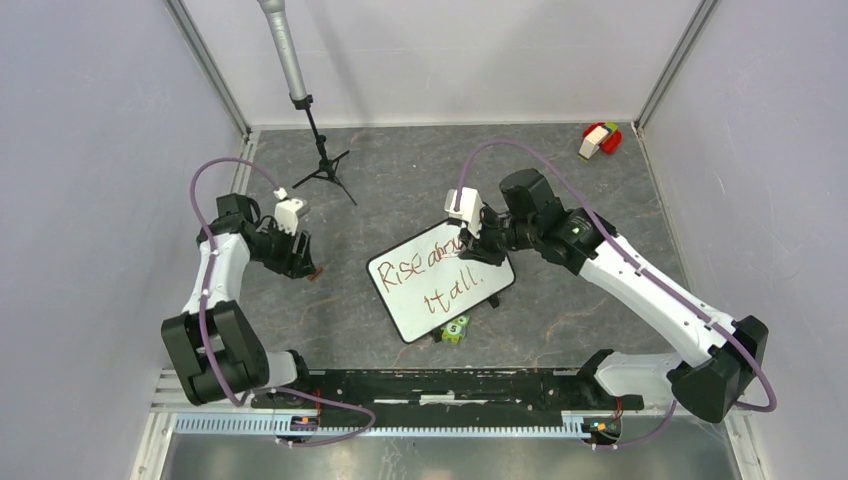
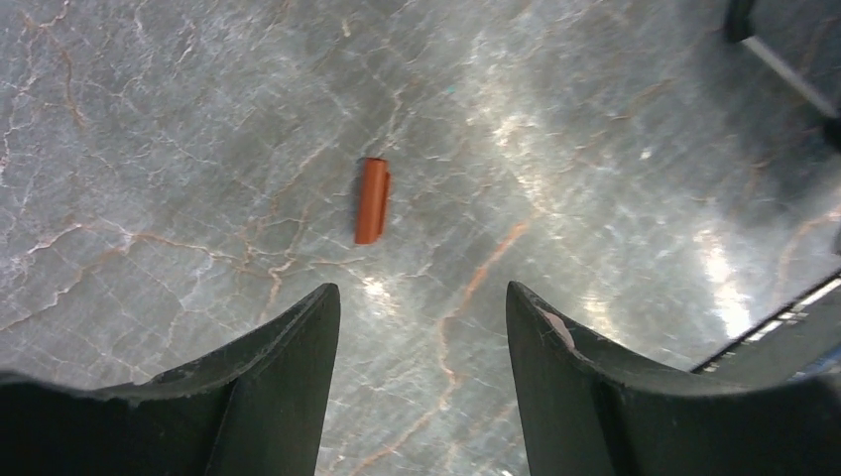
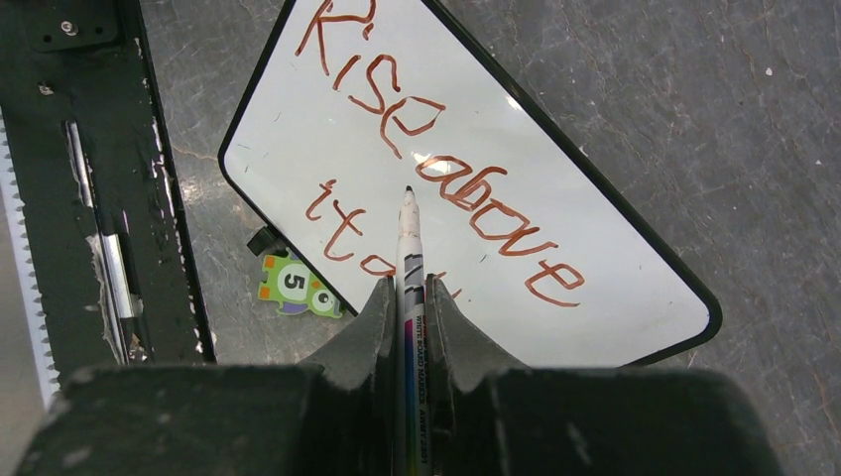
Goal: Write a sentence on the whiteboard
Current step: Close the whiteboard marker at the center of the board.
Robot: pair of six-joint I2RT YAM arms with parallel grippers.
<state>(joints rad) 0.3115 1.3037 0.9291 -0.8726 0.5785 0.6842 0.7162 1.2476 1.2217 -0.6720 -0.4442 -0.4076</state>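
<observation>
The whiteboard lies tilted on the grey marble floor mid-scene, white with a thin black rim. The sentence is in reddish-brown marker on two lines; the right wrist view shows "Rise above" over a partly hidden second line. My right gripper is shut on a white marker pen, uncapped, its dark tip just above the board between the two lines. My left gripper is open over bare floor at the left. A small orange-red cap lies just beyond its fingertips.
A green puzzle piece marked 5 sits at the board's near edge. A black tripod with a long grey pole stands at the back left. Red, white and green blocks lie in the back right corner. A black rail runs along the near edge.
</observation>
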